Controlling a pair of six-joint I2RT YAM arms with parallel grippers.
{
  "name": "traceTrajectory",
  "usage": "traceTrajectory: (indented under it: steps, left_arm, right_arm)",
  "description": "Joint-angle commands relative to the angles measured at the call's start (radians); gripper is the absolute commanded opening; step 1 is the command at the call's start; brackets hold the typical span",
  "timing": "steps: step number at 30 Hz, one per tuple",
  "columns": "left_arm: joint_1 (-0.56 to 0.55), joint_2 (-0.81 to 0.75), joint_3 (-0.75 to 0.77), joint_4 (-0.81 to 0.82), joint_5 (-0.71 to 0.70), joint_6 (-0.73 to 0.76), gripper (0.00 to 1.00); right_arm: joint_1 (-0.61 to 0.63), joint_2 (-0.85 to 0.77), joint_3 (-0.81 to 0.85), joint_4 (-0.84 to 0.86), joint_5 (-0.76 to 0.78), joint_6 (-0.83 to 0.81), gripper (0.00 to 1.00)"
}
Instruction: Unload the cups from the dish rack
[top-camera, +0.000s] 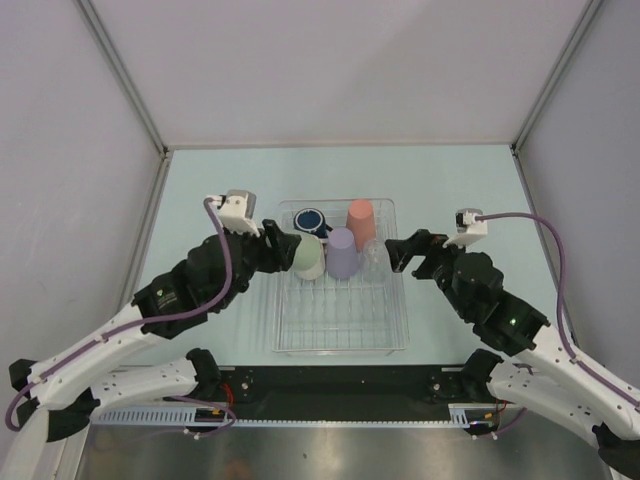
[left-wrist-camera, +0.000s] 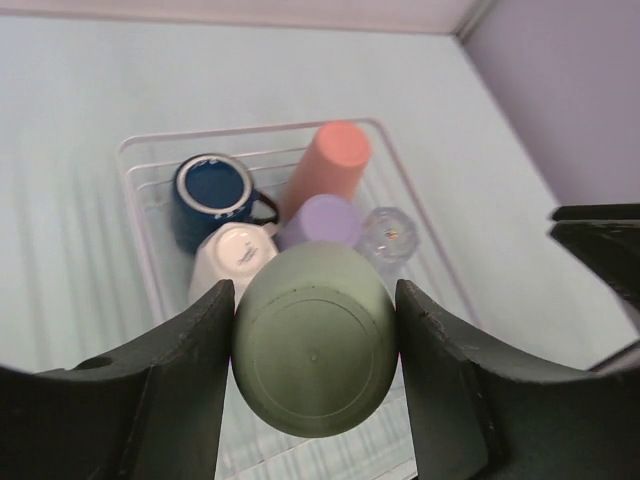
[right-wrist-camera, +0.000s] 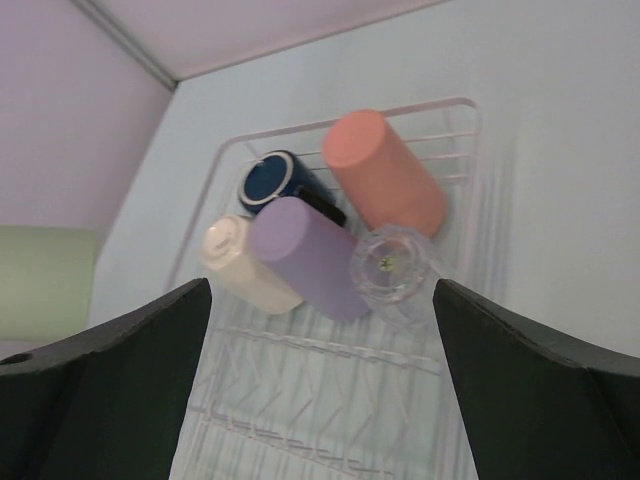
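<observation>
My left gripper (top-camera: 290, 252) is shut on the sage green cup (top-camera: 308, 257), which is bottom-up over the left side of the dish rack (top-camera: 340, 335). In the left wrist view both fingers (left-wrist-camera: 190, 380) press the sides of the green cup (left-wrist-camera: 315, 340). The dark blue mug (left-wrist-camera: 213, 190), cream mug (left-wrist-camera: 235, 258), lavender cup (left-wrist-camera: 322, 220), salmon cup (left-wrist-camera: 330, 165) and clear glass (left-wrist-camera: 390, 235) stand in the rack's far end. My right gripper (top-camera: 398, 250) is open and empty beside the rack's right wall, facing the clear glass (right-wrist-camera: 392, 265).
The near half of the rack shows only bare wire grid (right-wrist-camera: 320, 400). The rack stands on a pale blue table (top-camera: 460, 190) enclosed by white walls at the back and on both sides.
</observation>
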Motion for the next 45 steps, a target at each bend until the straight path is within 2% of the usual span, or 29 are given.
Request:
traceTrajectory:
  steps: [1,5,8,14,21,26,32,41,45]
  left_arm:
    - [0.019,-0.063,-0.08,0.286,0.199,0.022,0.0]
    - [0.028,-0.088,-0.156,0.407,0.368,-0.005,0.0]
    - [0.034,-0.117,-0.234,0.533,0.437,-0.039,0.0]
    - [0.062,-0.146,-0.353,0.689,0.47,-0.064,0.0]
    - [0.216,-0.108,-0.54,1.026,0.617,-0.234,0.0]
    - [0.259,-0.016,-0.548,1.152,0.718,-0.297,0.0]
    - [0.282,0.059,-0.538,1.261,0.807,-0.351,0.0]
    - [0.315,0.105,-0.528,1.333,0.899,-0.403,0.0]
    - [0.313,0.127,-0.535,1.366,0.945,-0.43,0.0]
  right_arm:
    - [-0.002,0.015,0.002,0.158,-0.217,0.027,0.98]
    - [-0.006,0.015,-0.03,0.293,-0.327,0.087,0.94]
    - [-0.018,0.009,-0.065,0.407,-0.422,0.143,0.89]
    - [-0.044,-0.031,-0.116,0.534,-0.505,0.226,0.8]
    - [-0.071,-0.081,-0.209,0.631,-0.544,0.312,0.79]
    - [-0.075,-0.08,-0.223,0.608,-0.562,0.326,0.79]
    - [-0.083,-0.028,-0.246,0.688,-0.607,0.346,0.79]
    - [-0.166,0.02,-0.266,0.731,-0.688,0.381,0.79]
    - [-0.175,0.07,-0.268,0.8,-0.735,0.392,0.74]
